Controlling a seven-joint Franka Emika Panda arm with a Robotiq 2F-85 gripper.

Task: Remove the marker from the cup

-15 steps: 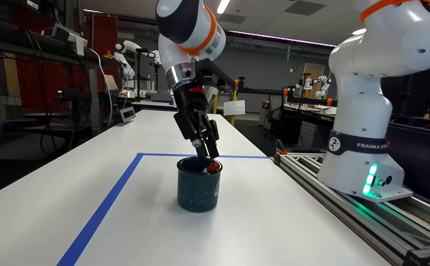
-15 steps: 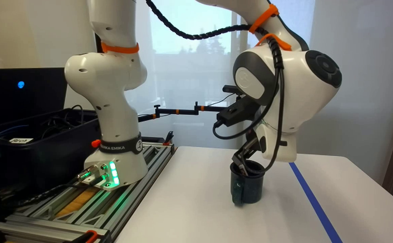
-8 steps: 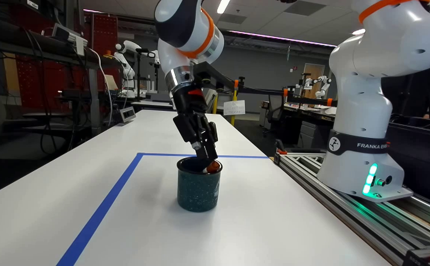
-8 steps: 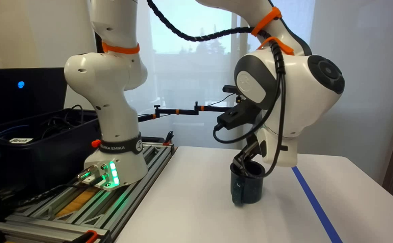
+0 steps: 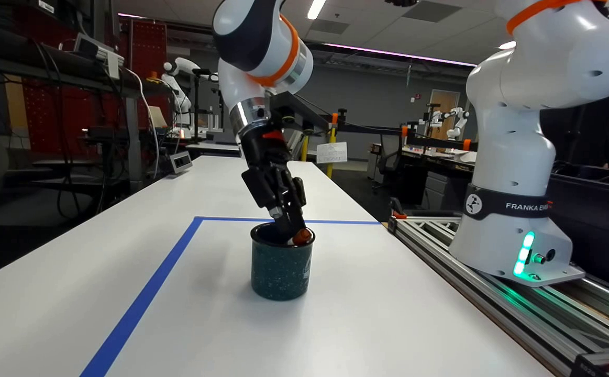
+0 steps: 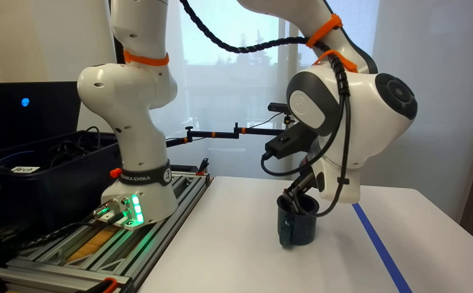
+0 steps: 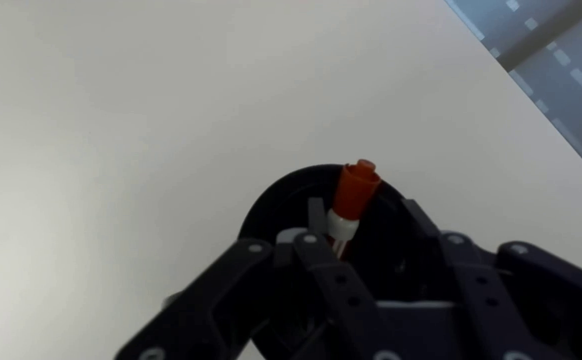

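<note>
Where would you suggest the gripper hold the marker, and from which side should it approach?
Probably the orange end of the marker, from above, fingers pinching across its sides: that end tilts up at the mouth of the cup, which surrounds the rest.

In an exterior view, the cup [image 5: 280, 272] at lower centre is dark teal, pale-speckled, black-rimmed. Mid-frame in the wrist view, the marker [image 7: 355, 192] shows orange-red, then white; the gripper [image 7: 363, 210] is mostly black. At lower left in an exterior view, the tape [image 5: 142, 303] is blue, the table [image 5: 377, 314] white.
</note>
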